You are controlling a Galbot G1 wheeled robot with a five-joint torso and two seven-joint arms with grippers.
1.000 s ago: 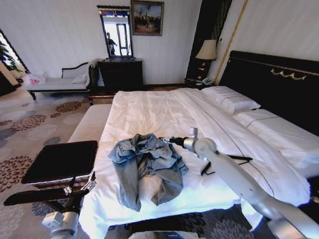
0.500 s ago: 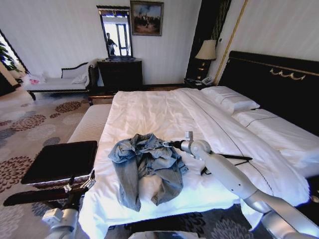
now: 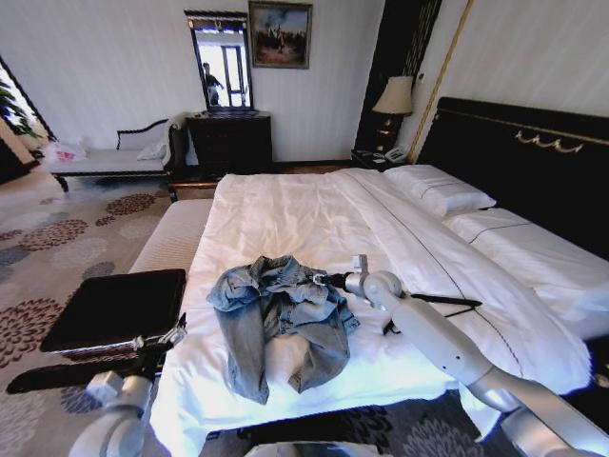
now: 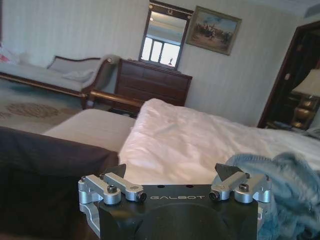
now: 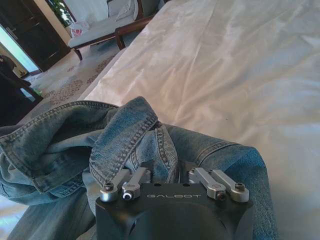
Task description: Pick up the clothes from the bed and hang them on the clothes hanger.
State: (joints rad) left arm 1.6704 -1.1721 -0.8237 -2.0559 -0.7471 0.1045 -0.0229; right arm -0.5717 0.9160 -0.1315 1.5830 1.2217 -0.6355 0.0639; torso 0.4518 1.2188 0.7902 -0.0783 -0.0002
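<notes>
— Nearest the robot, what do you see?

— Low at the left, beside the foot of the bed [image 3: 314, 214], the left gripper [image 3: 164, 340] hangs over a dark padded bench [image 3: 119, 307]. In its wrist view the two finger tips stand spread wide, with nothing between them.

— And the jacket?

— On the white sheet near the bed's foot lies the denim jacket [image 3: 281, 319], crumpled in a heap — light, faded blue, seams stitched pale, the collar folded over on itself. One sleeve trails toward the bed's edge, and a patch of white sheet shows through the middle of the heap.

— Where is the right arm?

— It reaches in from the lower right across the mattress. The right gripper [image 3: 329, 279] sits at the jacket's far right side, against the collar. From its wrist camera the denim [image 5: 125, 137] bunches right up to the gripper body and hides the fingertips; I cannot tell whether they are parted or pinching cloth.

— Anything beside it?

— Just past the arm, a thin black clothes hanger [image 3: 440, 305] lies flat on the sheet, partly behind the arm, near the jacket but apart from it.

— Farther on?

— White pillows [image 3: 440, 188] against a tall black headboard [image 3: 533, 157] with gold trim. A lamp [image 3: 395, 97] stands on the nightstand by the corner. Along the far wall are a dark dresser [image 3: 229, 141] with a mirror [image 3: 222, 65] and a framed painting [image 3: 281, 34], and to the left a white-cushioned chaise [image 3: 109, 157] on patterned carpet [image 3: 57, 228].
</notes>
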